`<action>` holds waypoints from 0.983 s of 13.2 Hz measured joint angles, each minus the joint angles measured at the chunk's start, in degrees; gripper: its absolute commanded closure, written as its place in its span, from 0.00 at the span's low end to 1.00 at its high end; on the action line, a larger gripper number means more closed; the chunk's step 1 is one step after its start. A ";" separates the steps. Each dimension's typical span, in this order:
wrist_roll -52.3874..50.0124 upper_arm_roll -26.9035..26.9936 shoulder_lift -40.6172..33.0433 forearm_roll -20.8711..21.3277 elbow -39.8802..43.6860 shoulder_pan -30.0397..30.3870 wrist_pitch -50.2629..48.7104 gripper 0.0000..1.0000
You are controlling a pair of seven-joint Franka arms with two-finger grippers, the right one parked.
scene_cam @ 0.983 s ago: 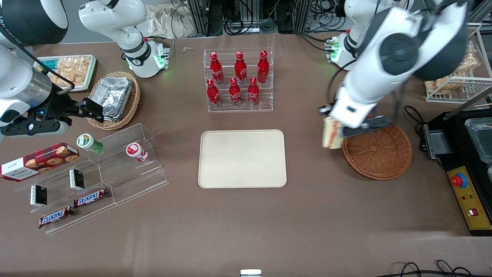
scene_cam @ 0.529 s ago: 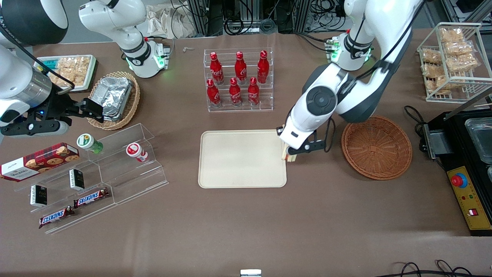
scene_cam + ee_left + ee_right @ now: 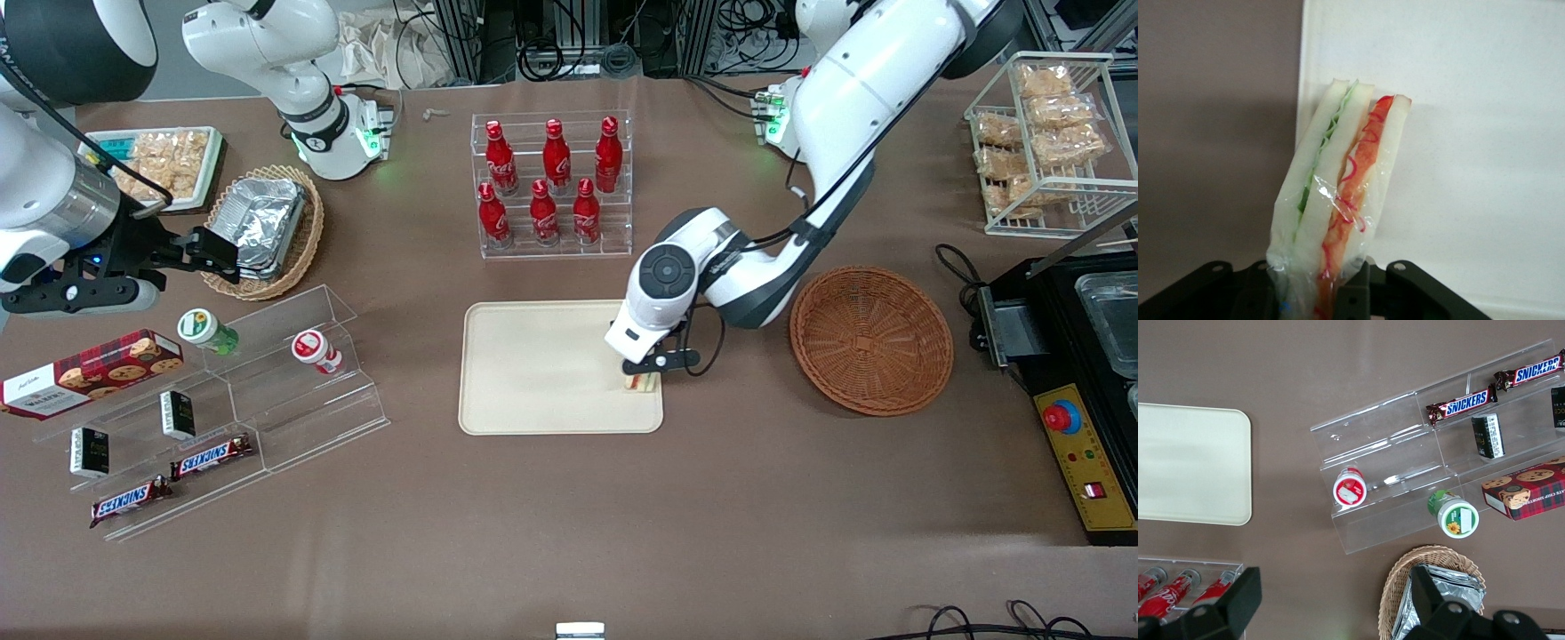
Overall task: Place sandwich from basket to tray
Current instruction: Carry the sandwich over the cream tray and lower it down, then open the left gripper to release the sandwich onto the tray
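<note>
My left gripper (image 3: 642, 375) is shut on the sandwich (image 3: 642, 382), a plastic-wrapped wedge of white bread with green and red filling. It holds the sandwich low over the cream tray (image 3: 551, 364), at the tray's corner nearest the working arm's end and the front camera. In the left wrist view the sandwich (image 3: 1338, 200) stands on edge between the dark fingers (image 3: 1355, 297) of the gripper (image 3: 1331, 293), with the tray (image 3: 1471, 133) under it and the rim close by. I cannot tell whether the sandwich touches the tray. The reddish-brown basket (image 3: 871, 340) stands beside the tray with nothing in it.
A clear rack of red bottles (image 3: 551, 182) stands farther from the camera than the tray. A tan basket with foil trays (image 3: 267, 229) and a clear stepped shelf of snacks (image 3: 222, 391) lie toward the parked arm's end. A wire rack (image 3: 1049, 142) and a black machine (image 3: 1085, 373) flank the basket.
The arm has carried the sandwich from the basket's edge across to the tray, and it is now lower and farther in over the tray's corner.
</note>
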 measured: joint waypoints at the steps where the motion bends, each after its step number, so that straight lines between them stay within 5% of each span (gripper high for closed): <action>1: -0.06 0.01 1.13 0.29 0.35 -0.08 0.75 1.00; 2: -0.06 0.08 2.05 0.35 0.93 -0.08 1.19 0.92; 3: -0.06 0.09 2.58 0.35 1.64 -0.07 1.25 0.60; 4: -0.06 0.10 2.80 0.36 2.14 -0.07 1.25 0.01; 13: -8.88 0.45 3.23 2.93 7.11 -0.54 1.16 0.00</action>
